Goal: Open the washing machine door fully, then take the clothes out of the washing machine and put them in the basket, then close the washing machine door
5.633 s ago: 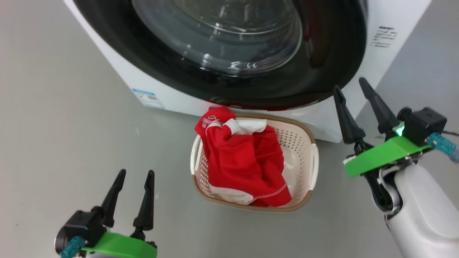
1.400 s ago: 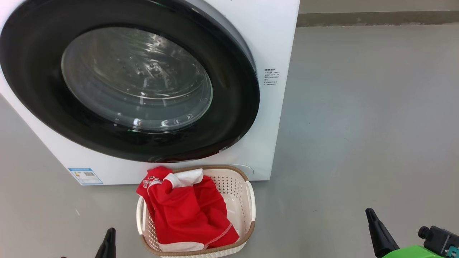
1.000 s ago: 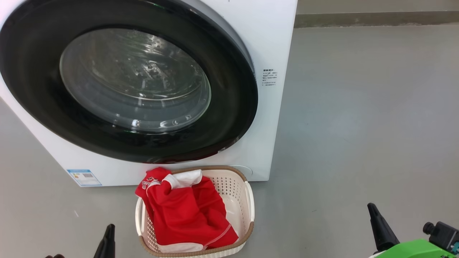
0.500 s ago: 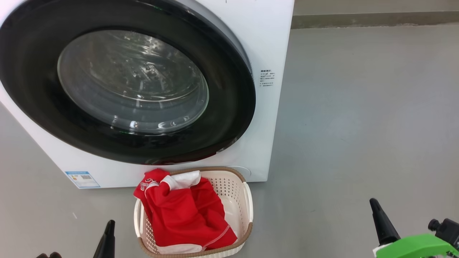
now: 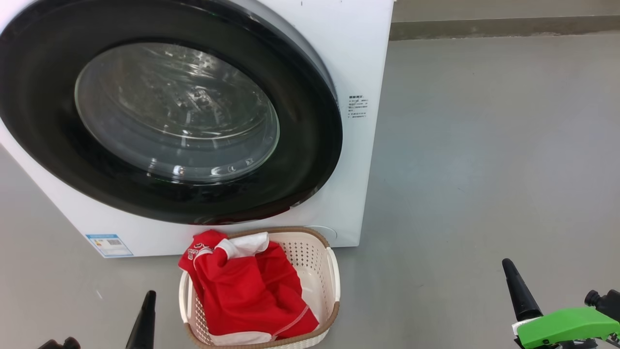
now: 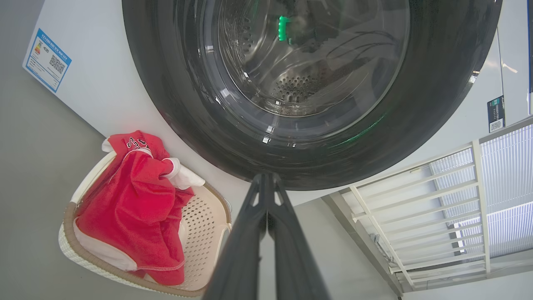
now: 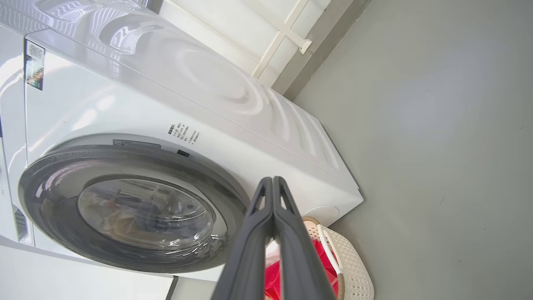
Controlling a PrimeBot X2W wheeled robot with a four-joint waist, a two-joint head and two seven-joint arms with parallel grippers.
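Note:
The white washing machine (image 5: pixel 361 53) stands at the left, and the washing machine door (image 5: pixel 305 160), black-rimmed with a glass bowl, lies flush against its front. On the floor before it sits the cream basket (image 5: pixel 334 271) with the red and white clothes (image 5: pixel 247 291) heaped inside, one red fold hanging over the far left rim. My left gripper (image 5: pixel 149 298) is low at the left of the basket, shut and holding nothing. My right gripper (image 5: pixel 507 265) is low at the right, well clear of the basket, also shut and holding nothing. Both wrist views show the fingers pressed together: left gripper (image 6: pixel 266 177), right gripper (image 7: pixel 272 179).
Bare grey floor (image 5: pixel 484 169) stretches to the right of the machine up to a wall skirting (image 5: pixel 503 26). A blue label (image 5: pixel 109 245) marks the machine's lower left corner. A white lattice frame (image 6: pixel 437 208) shows beside the machine in the left wrist view.
Since the earliest frame the camera has pulled back from the machine and both grippers, open then, have shut. Over the last second the picture drifts slightly; the right gripper edges up.

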